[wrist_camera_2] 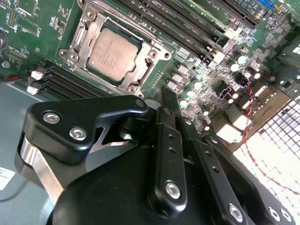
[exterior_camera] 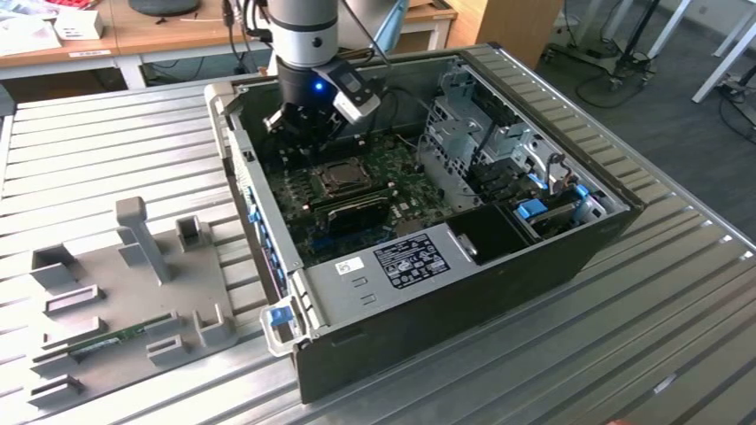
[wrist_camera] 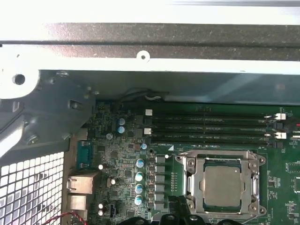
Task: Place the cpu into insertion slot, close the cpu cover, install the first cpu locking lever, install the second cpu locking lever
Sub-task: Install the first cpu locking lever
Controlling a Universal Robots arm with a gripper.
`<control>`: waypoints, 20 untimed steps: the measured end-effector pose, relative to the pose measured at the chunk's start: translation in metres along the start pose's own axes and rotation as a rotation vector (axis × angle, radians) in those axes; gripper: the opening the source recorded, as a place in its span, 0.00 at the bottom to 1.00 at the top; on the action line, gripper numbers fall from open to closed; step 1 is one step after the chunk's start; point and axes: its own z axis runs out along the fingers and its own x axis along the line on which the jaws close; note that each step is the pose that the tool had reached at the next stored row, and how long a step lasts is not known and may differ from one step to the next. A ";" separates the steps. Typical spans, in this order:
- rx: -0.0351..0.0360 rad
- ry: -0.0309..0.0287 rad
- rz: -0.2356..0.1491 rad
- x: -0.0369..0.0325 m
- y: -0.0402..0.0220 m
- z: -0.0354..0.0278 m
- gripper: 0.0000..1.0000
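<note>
A lab: open computer case [exterior_camera: 473, 297] on slatted metal bench [exterior_camera: 106, 150], wooden desks [exterior_camera: 177, 31] behind.

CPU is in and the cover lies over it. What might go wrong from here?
1. The claw hangs low near the cpu cover; a sideways slip might scrape the memory slots or the capacitors.
2. The arm sits close to the case wall; swinging may hit it.

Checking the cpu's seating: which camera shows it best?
The second wrist view: the cpu appears close and unobstructed. The first wrist view shows it whole but farther off; the exterior view, as a small distant square.
</note>
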 end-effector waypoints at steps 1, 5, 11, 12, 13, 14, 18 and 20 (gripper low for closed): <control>-0.0053 -0.0006 0.000 0.0003 0.0000 0.0000 0.11; -0.0226 -0.0024 0.001 0.0014 0.0001 -0.0001 0.11; -0.0230 -0.0026 0.001 0.0069 0.0003 -0.0001 0.11; -0.0231 -0.0025 0.001 0.0079 0.0003 -0.0002 0.11; -0.0231 -0.0025 0.001 0.0089 0.0003 -0.0002 0.11; -0.0232 -0.0026 0.001 0.0098 0.0004 -0.0002 0.11; -0.0235 -0.0024 0.001 0.0127 0.0005 -0.0003 0.11; -0.0285 -0.0031 0.001 0.0136 0.0004 -0.0003 0.11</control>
